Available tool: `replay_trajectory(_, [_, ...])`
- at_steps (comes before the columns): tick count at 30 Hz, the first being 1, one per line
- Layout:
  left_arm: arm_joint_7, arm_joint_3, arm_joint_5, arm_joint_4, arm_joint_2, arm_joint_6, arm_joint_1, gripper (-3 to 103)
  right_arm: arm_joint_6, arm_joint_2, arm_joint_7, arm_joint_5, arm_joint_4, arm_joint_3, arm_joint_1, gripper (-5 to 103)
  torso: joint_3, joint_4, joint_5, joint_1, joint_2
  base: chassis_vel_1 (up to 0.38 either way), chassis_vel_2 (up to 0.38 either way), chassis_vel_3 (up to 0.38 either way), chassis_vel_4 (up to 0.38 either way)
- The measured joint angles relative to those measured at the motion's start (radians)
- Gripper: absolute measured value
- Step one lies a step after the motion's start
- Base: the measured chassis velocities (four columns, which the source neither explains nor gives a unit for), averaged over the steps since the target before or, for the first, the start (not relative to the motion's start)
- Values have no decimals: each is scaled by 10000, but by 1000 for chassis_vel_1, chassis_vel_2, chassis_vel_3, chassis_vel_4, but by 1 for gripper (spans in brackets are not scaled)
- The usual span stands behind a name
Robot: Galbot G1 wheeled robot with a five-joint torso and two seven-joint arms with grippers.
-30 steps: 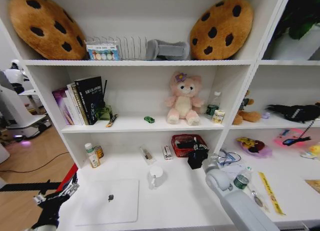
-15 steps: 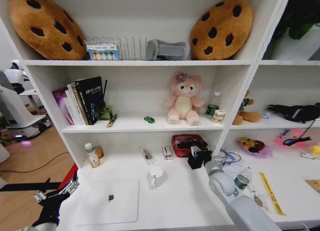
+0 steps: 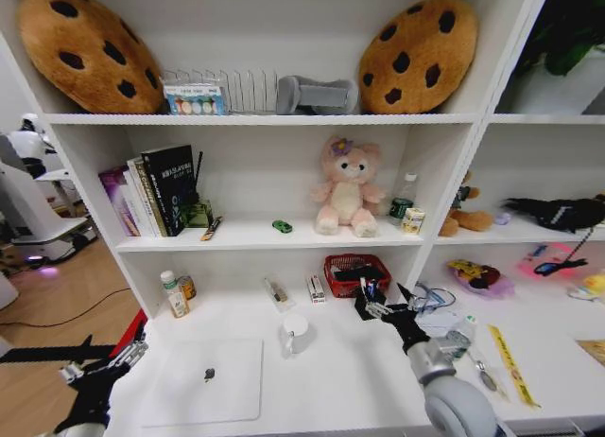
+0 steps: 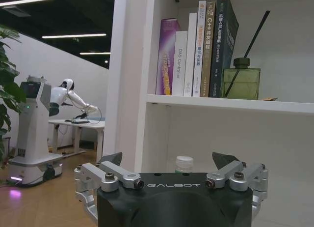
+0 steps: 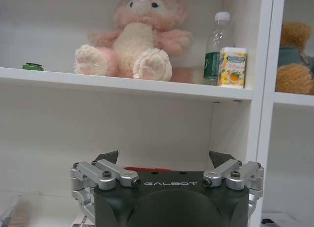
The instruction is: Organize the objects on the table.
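Reach step: right gripper (image 3: 383, 302) hovers spread and empty over the surface (image 3: 340, 371) by the red basket (image 3: 354, 271); left gripper (image 3: 104, 361) (open, empty) idles beside the laptop (image 3: 206, 380); next needs choosing an object

Pink plush toy (image 3: 345, 188) on shelf, cookie cushions (image 3: 418, 54) above, red basket (image 3: 352, 269)

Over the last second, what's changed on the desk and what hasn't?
The right gripper pulled back from the red basket toward the robot and now hangs open above the desk. The left gripper, laptop and green toy car stayed put.
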Motion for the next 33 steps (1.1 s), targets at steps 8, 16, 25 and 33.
replay_trajectory(8, [47, 1, -219, 104, -71, -38, -90, 100, 527, 687, -30, -570, 530, 757, -1492, 100, 0, 2, -2, 0, 0, 0, 0, 0, 0])
replay_trajectory(16, [76, -41, -432, 221, 91, -70, -143, 100, 721, 1218, 112, -940, 601, 825, -1800, 100, 1, 3, -1, -1, -1, 0, 0, 0, 0])
replay_trajectory(25, [91, -45, -506, 324, 100, -82, -185, 100, 733, 1243, 227, -963, 528, 796, -1725, 100, 1, 3, -2, 2, -2, 0, 0, 0, 0])
replay_trajectory(33, [84, -17, -506, 366, 110, -53, -304, 100, 734, 1199, 433, -947, 405, 783, -1577, 100, 1, 5, 1, 1, -2, -102, -107, 110, 103])
